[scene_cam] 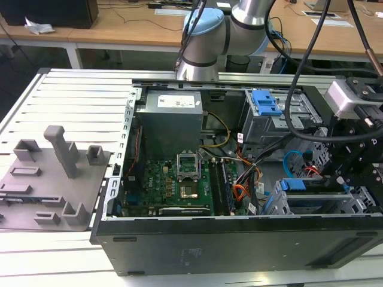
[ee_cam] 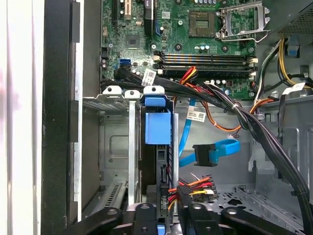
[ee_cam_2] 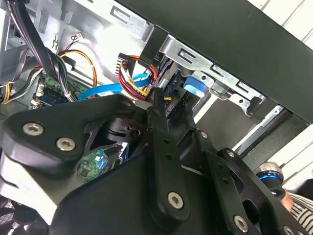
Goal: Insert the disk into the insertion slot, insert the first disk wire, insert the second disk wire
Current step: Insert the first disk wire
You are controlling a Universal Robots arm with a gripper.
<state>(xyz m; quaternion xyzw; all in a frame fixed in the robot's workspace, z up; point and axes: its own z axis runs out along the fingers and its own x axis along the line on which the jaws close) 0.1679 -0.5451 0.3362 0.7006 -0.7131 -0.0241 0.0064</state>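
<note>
1. One disk [ee_cam: 158, 128], blue-framed, sits edge-on inside the silver insertion slot [ee_cam: 115, 147].
2. Beside it loops the light-blue second disk wire [ee_cam: 215, 149], its dark plug free.
3. The end effector [ee_cam: 168, 213] is at the orange-red-yellow wire bundle [ee_cam: 195, 185]; I cannot tell its grip.

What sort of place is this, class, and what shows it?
Likely a robotics lab: an opened computer case on a slotted metal bench, a robot arm reaching into it, wooden desks behind.

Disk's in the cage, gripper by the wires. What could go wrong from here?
1. The second disk wire hangs loose beside the disk, plug unconnected; the gripper could snag it.
2. The orange-red-yellow wire bundle sits right at the gripper; it might get pinched or seat skewed.
3. The black cable bundle crosses close by the insertion slot; it could get hooked as well.
</note>
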